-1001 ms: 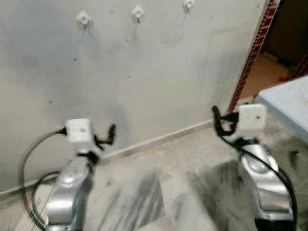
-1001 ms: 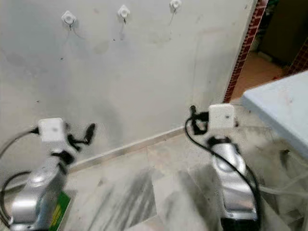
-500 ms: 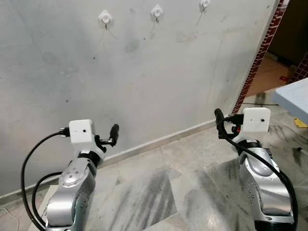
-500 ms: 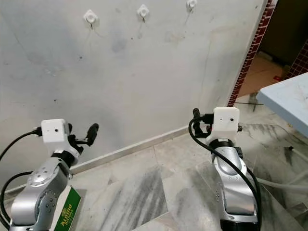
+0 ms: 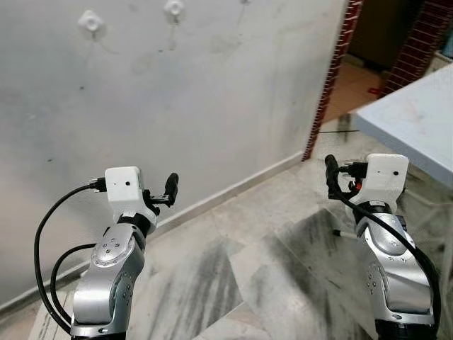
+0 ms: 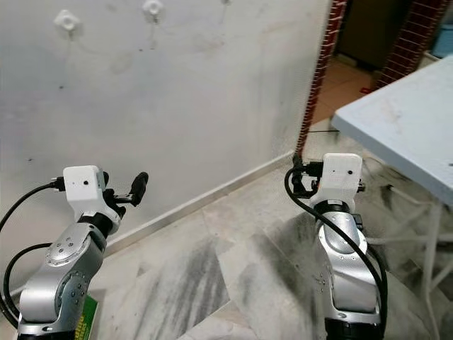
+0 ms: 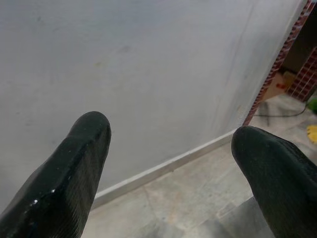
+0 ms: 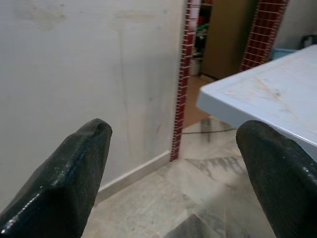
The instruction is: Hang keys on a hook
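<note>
Two white hooks (image 5: 90,20) (image 5: 173,8) are fixed high on the grey wall (image 5: 212,106), far above both arms. My left gripper (image 5: 168,191) is held up in front of the wall's lower part, open, with nothing between its fingers (image 7: 79,168). My right gripper (image 5: 331,176) is raised at the right, pointing toward the wall's end and the doorway. It is open and empty too, as the wide gap between its fingers (image 8: 74,183) shows.
A light blue table (image 5: 417,120) stands at the right, close to my right arm, its white leg (image 6: 428,262) reaching the floor. A red brick edge (image 5: 333,78) ends the wall beside a doorway. A green packet (image 6: 81,322) lies on the marble floor (image 5: 233,276).
The camera has swung to the right: the hooks slid left and the third one left the picture, while the table and doorway came further in. Both arms have moved and turned a little.
</note>
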Tool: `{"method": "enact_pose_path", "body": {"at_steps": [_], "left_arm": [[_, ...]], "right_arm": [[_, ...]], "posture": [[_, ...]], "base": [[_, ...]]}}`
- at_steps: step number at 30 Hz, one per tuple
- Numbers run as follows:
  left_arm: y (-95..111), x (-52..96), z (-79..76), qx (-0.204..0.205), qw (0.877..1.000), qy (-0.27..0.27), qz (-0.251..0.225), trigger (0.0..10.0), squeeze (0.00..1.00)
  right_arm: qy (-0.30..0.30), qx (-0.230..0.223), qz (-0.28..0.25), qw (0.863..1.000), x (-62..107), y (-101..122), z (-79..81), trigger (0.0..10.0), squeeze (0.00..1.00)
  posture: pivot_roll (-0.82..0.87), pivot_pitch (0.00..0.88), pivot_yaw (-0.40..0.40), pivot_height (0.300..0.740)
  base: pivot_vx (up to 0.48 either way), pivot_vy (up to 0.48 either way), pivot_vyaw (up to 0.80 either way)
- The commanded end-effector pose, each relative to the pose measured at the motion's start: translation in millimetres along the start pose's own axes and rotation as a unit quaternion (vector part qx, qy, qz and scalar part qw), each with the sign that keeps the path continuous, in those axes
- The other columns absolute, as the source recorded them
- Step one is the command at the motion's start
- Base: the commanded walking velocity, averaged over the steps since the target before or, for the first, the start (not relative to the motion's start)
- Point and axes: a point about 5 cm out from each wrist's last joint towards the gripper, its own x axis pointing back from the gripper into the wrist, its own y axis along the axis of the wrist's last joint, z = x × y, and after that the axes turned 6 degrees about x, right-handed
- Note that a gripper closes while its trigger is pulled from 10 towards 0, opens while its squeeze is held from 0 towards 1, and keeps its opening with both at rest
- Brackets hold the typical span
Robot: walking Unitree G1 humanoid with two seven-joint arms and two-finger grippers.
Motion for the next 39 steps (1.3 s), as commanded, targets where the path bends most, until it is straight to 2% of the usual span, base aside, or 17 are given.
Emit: {"method": "enact_pose_path", "body": {"at_steps": [1, 5, 7, 10, 13, 18, 23, 25, 35, 39], "left_arm": [[-0.3, 2.4, 10.7, 0.002, 1.0, 0.023, -0.003, 10.0, 0.0], [-0.3, 2.7, 9.8, -0.006, 1.0, 0.022, -0.004, 10.0, 0.0], [-0.5, 4.0, 4.3, -0.003, 1.0, -0.002, -0.002, 10.0, 0.0], [-0.2, 5.2, 2.7, -0.026, 1.0, 0.0, -0.003, 10.0, 0.0], [0.3, 2.8, 1.4, -0.02, 1.0, -0.018, -0.003, 10.0, 0.0], [-2.9, 1.7, 3.4, 0.002, 1.0, -0.016, 0.005, 10.0, 0.0], [-5.6, 1.3, -0.5, -0.015, 0.999, -0.031, 0.008, 10.0, 0.0], [-6.5, 0.5, -1.7, -0.005, 0.999, -0.033, 0.009, 10.0, 0.0], [-8.3, 0.9, -5.8, -0.003, 0.999, -0.045, 0.011, 10.0, 0.0], [-8.4, 0.5, -6.2, 0.0, 0.999, -0.047, 0.01, 10.0, 0.0]], "right_arm": [[0.002, 0.0, -0.01, 1.0, -0.8, 6.8, 1.5, 10.0, 0.0], [-0.005, -0.001, -0.012, 1.0, -0.7, 6.8, 1.4, 10.0, 0.0], [-0.001, -0.02, 0.0, 1.0, -0.5, 4.6, 3.1, 10.0, 0.0], [0.012, -0.02, 0.006, 1.0, -0.1, 4.0, 5.8, 10.0, 0.0], [0.025, -0.03, 0.008, 0.999, -0.9, 4.4, 9.5, 10.0, 0.0], [0.025, -0.027, 0.006, 0.999, -1.8, 5.3, 9.5, 10.0, 0.0], [0.023, -0.029, 0.007, 0.999, -2.7, 4.7, 7.2, 10.0, 0.0], [0.021, -0.027, 0.007, 0.999, -3.0, 4.7, 7.2, 10.0, 0.0], [0.02, -0.026, 0.004, 0.999, -0.9, 4.2, 6.7, 10.0, 0.0], [0.026, -0.032, 0.0, 0.999, 0.3, 5.2, 8.6, 10.0, 0.0]], "posture": [[-0.05, 0.053, 0.059, 0.74], [-0.05, 0.053, 0.058, 0.74], [-0.05, 0.051, 0.057, 0.74], [-0.05, 0.05, 0.056, 0.74], [-0.04, 0.048, 0.052, 0.74], [-0.05, 0.043, 0.052, 0.74], [-0.05, 0.038, 0.051, 0.74], [-0.05, 0.038, 0.051, 0.74], [-0.05, 0.043, 0.054, 0.74], [-0.05, 0.047, 0.056, 0.74]], "base": [[0.0, 0.0, -0.79], [0.0, 0.0, -0.79], [0.0, 0.0, -0.78], [0.0, 0.0, -0.77], [0.0, 0.0, -0.77], [0.0, 0.0, -0.77], [0.0, 0.0, -0.77], [0.0, 0.0, -0.77], [0.0, -0.048, -0.74], [0.0, -0.24, 0.0]]}}
